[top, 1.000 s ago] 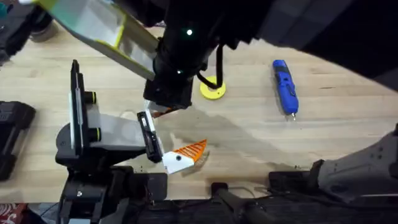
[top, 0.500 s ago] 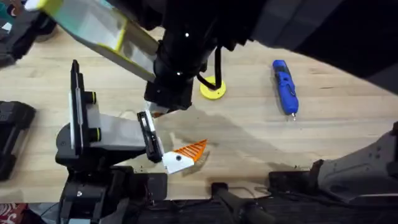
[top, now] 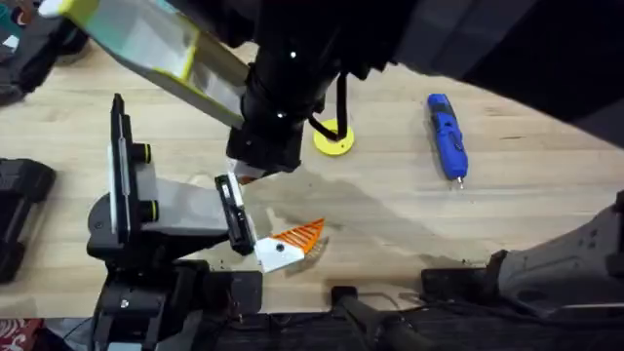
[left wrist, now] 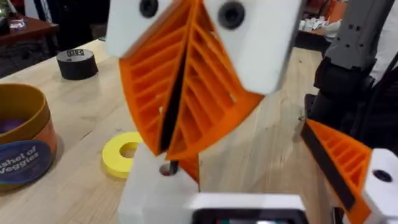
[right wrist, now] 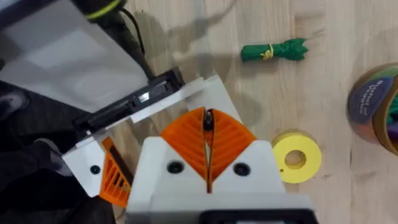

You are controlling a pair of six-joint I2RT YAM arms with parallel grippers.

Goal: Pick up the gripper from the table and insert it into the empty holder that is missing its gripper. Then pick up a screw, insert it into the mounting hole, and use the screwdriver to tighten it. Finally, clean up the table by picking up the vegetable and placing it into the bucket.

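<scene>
My right gripper [right wrist: 207, 119] is shut on a small dark screw [right wrist: 208, 121]. It hangs right over the white holder [left wrist: 158, 196] on my left gripper [top: 261, 232]. An orange ribbed piece [left wrist: 189, 169] shows against that holder; whether it is the gripper seated there I cannot tell. My left gripper is open, and its other finger [left wrist: 339, 158] carries an orange pad. The blue screwdriver [top: 447, 136] lies at the table's right. Past the arms lies the green vegetable [right wrist: 273, 51], with the yellow-orange bucket [right wrist: 376, 106] off to one side of it.
A flat yellow ring disc [top: 333, 139] lies beside the right arm. In the left wrist view a black tape roll [left wrist: 78, 62] sits beyond the bucket [left wrist: 18, 143]. The right arm [top: 278, 107] crosses the middle, hiding the table's far side.
The right arm has shifted very slightly over the left gripper. Nothing else has moved.
</scene>
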